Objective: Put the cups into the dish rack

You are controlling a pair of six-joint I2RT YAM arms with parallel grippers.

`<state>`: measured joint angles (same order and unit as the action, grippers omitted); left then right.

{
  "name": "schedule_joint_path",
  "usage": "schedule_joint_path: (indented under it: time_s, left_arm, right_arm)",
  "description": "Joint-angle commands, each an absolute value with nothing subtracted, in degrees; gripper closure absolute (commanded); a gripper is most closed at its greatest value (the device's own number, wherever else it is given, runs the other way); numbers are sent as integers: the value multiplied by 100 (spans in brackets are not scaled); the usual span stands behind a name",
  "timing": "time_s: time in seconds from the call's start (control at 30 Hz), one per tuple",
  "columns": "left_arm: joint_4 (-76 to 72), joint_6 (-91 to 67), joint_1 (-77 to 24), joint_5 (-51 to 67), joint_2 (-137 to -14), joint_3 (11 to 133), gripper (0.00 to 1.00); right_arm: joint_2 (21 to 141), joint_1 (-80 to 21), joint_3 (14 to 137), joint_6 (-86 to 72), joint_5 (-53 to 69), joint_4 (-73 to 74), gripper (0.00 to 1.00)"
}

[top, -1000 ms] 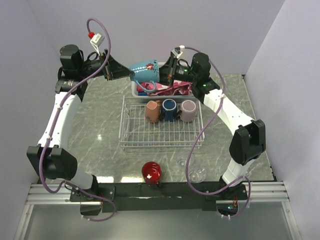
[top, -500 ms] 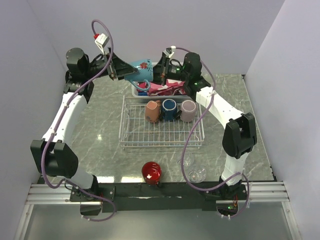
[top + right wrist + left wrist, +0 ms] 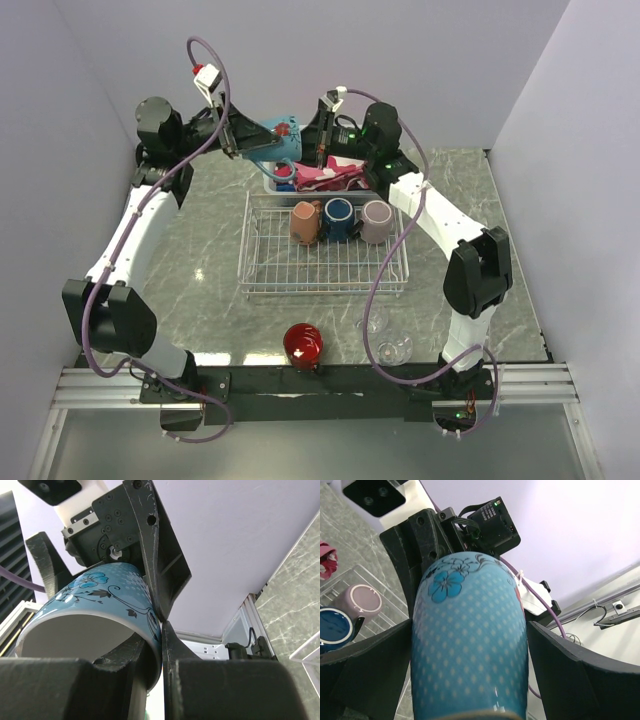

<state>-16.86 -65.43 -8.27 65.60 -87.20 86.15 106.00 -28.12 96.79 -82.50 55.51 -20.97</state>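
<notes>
Above the far edge of the bench (image 3: 200,260), the left gripper (image 3: 255,148) is wide open around the teal mug's (image 3: 278,136) body, while the right gripper (image 3: 310,150) pinches its rim.

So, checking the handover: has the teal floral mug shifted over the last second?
Yes. The teal floral mug has drifted slightly left, nearer the far-left corner of the white wire dish rack.

Fig. Probably a robotics lab test cell: plain pale partition walls (image 3: 300,40) enclose my marble-patterned table (image 3: 200,260); my bases sit on an aluminium rail (image 3: 535,383).
</notes>
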Motion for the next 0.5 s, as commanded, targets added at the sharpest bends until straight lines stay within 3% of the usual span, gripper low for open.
schedule_joint_path:
  time_s: [0.0,0.13,0.23,0.27,0.33,0.37,0.47]
  left_arm:
    - [-2145,-6592,-1046,6539,-8596,8596,3]
    - [-2293,-6652,-1063,6521,-8586,8534,1]
    - [-2540,-6811,-1063,6609,-8666,8543,30]
    - [-2410,-6777,-1055,6635,-8683,8578,58]
    - [-2294,-6602,-1046,6680,-8710,8648,89]
    - [-2181,-6531,-1037,6697,-8719,8683,99]
    - [-1899,-6460,-950,6802,-8754,8806,99]
  right_arm:
    - [10591,-2909,9967,-8191,5370,-2276,100]
    - [10503,-2918,9783,-8147,5309,-2259,100]
    - [10459,-2909,9756,-8077,5282,-2137,100]
    - [10459,-2909,9765,-8042,5274,-2066,100]
    - [10441,-2900,9800,-7945,5265,-1917,100]
    - [10433,-2874,9791,-7919,5239,-1873,100]
    - [10398,-2822,9730,-7893,5212,-1714,84]
